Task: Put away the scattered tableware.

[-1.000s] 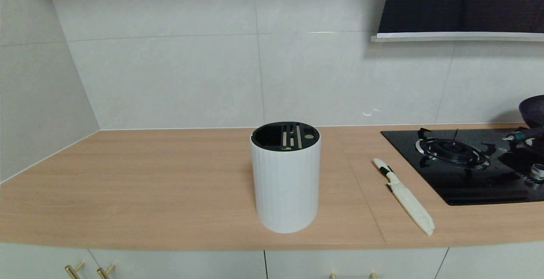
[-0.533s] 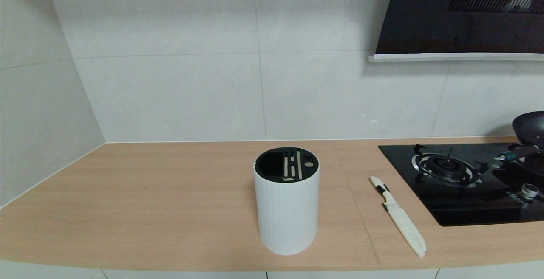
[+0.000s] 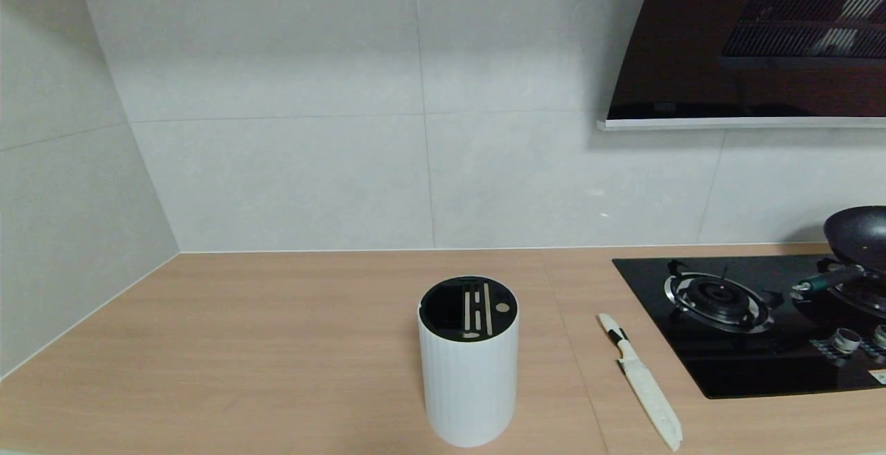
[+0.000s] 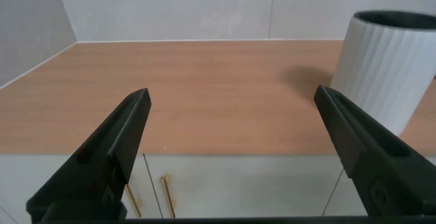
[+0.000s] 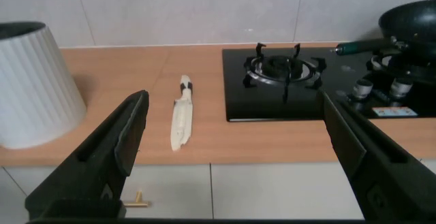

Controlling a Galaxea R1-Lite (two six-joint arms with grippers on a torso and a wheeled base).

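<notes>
One knife (image 5: 181,113) ahead of right end effector (image 5: 233,101), open. One holder (image 4: 383,67) ahead of left end effector (image 4: 231,98), open.

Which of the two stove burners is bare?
The burner nearer the knife; its grate stands uncovered, while the other, farther right, carries the dark wok.

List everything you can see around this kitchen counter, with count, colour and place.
knife holder: one, white with black slotted top, mid-counter
knife: one, cream with black band, flat between holder and stove
counter: one, light wood, across the foreground
stove: one, black, set in the counter's right end
pan: one, black, on the stove's right side
range hood: one, dark, above the stove
cabinet handles: three, gold, below the counter
left gripper: one, black, open, near the holder
right gripper: one, black, open, facing the knife
</notes>
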